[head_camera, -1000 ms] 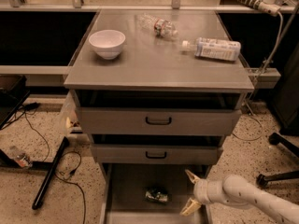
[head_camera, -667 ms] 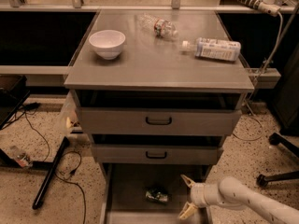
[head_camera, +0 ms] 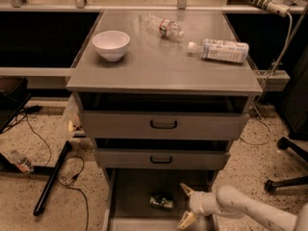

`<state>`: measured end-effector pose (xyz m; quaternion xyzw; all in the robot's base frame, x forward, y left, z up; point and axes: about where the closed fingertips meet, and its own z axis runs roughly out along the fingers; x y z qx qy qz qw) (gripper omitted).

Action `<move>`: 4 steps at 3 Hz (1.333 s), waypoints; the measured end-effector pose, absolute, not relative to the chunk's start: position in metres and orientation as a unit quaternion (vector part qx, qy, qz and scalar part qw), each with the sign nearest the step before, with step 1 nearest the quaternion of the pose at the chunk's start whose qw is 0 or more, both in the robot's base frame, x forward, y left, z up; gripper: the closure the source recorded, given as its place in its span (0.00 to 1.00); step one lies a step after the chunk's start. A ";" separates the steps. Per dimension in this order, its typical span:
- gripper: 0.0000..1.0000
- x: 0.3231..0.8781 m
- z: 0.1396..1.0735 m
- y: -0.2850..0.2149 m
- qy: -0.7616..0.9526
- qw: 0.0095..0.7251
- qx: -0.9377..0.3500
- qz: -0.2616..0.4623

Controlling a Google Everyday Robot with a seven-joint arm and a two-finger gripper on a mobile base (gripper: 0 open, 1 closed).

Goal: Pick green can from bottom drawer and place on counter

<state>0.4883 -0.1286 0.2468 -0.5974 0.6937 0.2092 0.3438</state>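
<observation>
Hand [head_camera: 185, 205]: reaching into the bottom drawer [head_camera: 129, 196] from the right, hovering low over its floor, released and clasping nothing.
Fingers [head_camera: 186, 189]: standing spread apart, one above the other, both tips pointing left toward the green can [head_camera: 161, 201].
Green can: lying on its side on the drawer floor just left of the hand, sitting apart from both fingertips.
Can's long axis: running roughly left to right, with one end facing the hand; not showing which end is the top.
Bottom drawer: standing pulled out, enclosing both the hand and the can.
Middle drawer [head_camera: 161, 159]: sitting directly above the hand, showing a black handle.
Top drawer [head_camera: 163, 125]: sitting higher above the hand, also showing a black handle.
Desk [head_camera: 159, 71]: lying well above the hand, carrying three things.
White bowl [head_camera: 111, 44]: standing upright on the desk, far up and to the left of the hand.
Clear bottle [head_camera: 164, 26]: lying on its side at the back of the desk, high above the hand.
Labelled bottle [head_camera: 222, 50]: lying on its side, high above and slightly right of the hand, cap pointing left.
</observation>
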 end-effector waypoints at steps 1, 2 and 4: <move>0.00 0.493 0.210 -0.108 0.695 0.339 -0.598 0.210; 0.00 0.502 0.182 -0.094 0.698 0.337 -0.594 0.216; 0.00 0.526 0.148 -0.077 0.705 0.346 -0.578 0.221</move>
